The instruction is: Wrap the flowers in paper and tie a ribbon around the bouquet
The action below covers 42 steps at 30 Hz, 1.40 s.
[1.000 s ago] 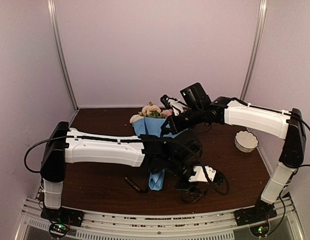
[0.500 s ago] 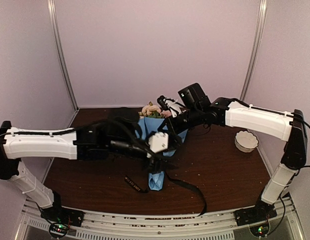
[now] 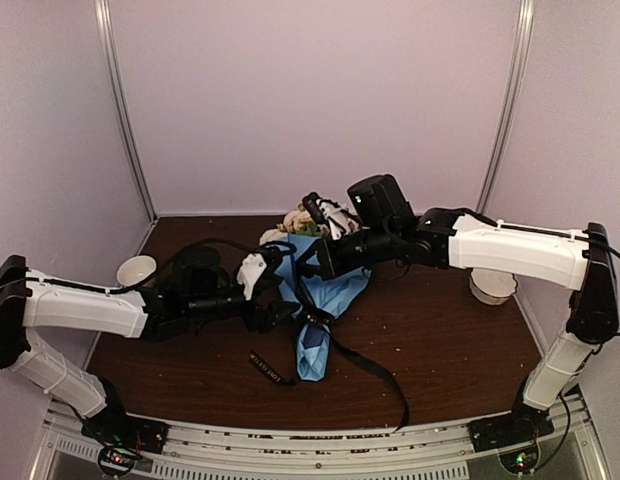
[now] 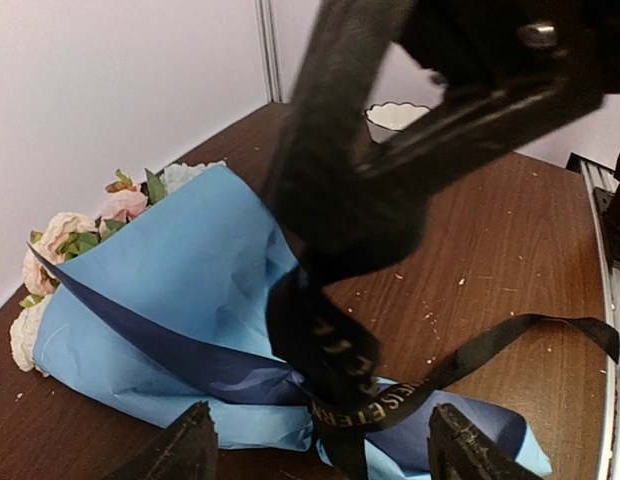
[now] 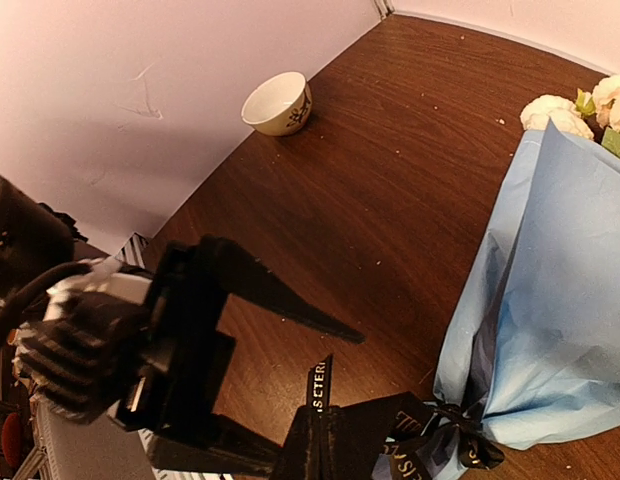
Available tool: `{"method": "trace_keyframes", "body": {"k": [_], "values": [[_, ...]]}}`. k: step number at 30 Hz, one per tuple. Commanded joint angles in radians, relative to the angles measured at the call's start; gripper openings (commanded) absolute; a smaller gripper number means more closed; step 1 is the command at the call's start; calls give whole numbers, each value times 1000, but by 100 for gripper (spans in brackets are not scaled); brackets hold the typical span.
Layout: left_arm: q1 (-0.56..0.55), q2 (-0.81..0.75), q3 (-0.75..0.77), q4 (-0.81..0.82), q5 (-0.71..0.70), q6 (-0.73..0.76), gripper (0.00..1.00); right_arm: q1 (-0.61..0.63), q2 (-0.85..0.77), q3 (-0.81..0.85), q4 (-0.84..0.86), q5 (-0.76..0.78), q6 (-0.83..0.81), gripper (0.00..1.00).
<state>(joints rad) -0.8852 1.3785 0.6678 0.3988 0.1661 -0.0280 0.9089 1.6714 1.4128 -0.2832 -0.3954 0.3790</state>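
Top external view gives you the bouquet (image 3: pixel 340 290) lying on its side in the middle of the table (image 3: pixel 460 350). It is a crinkled cone of thin paper (image 4: pixel 170 290), light blue outside with a darker blue fold running across it. Its wide mouth points to the back wall and its narrow tail toward the arm bases. Soft cream and pink flowers (image 3: pixel 295 218) with a few green leaves spill from the wide end.

The ribbon (image 4: pixel 470 355), a flat narrow black band with pale lettering, circles the cone's narrow waist. Loose ends trail over the wood to both sides.

Your right gripper (image 5: pixel 320 445) is clenched on a stretch of that ribbon just above the waist. A short lettered piece stands up between its fingers.

Your left gripper (image 4: pixel 322 430) is released. Its black fingers (image 4: pixel 190 445) are spread wide and grasp nothing, and it faces the tied waist from the left.

The table is dark brown wood flecked with pale crumbs. A white smooth-rimmed bowl (image 3: pixel 136 270) sits near the left wall, and a second bowl (image 3: pixel 490 288) sits near the right, partly behind the right arm.
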Motion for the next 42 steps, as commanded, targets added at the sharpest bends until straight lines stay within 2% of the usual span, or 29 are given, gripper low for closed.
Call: {"method": "trace_keyframes", "body": {"k": [1,4,7,9,12,13,17,21,28,38,40,42], "values": [[44,64,48,153,43,-80,75,16,-6,-15,41,6,28,0],[49,117,85,154,91,-78,71,18,-3,-14,45,3,31,0],[49,161,110,163,133,-83,54,18,5,-9,47,-4,28,0],[50,184,120,173,153,-85,39,18,11,-5,42,-10,23,0],[54,202,116,191,165,-100,1,18,13,-2,25,-13,7,0],[56,201,106,199,162,-110,0,17,9,0,10,-4,-6,1],[69,187,40,269,150,-154,0,-16,-38,-64,-2,58,-38,24],[70,183,7,308,152,-179,0,-88,-47,-177,28,32,-40,33],[71,170,-21,344,147,-204,0,-98,80,-175,-19,-34,-142,37],[79,160,-39,352,148,-220,0,-90,223,-59,-106,-92,-246,47],[81,161,-40,354,151,-221,0,-89,235,-49,-106,-84,-249,46],[82,160,-41,354,154,-222,0,-90,246,-37,-110,-63,-252,37]]}}
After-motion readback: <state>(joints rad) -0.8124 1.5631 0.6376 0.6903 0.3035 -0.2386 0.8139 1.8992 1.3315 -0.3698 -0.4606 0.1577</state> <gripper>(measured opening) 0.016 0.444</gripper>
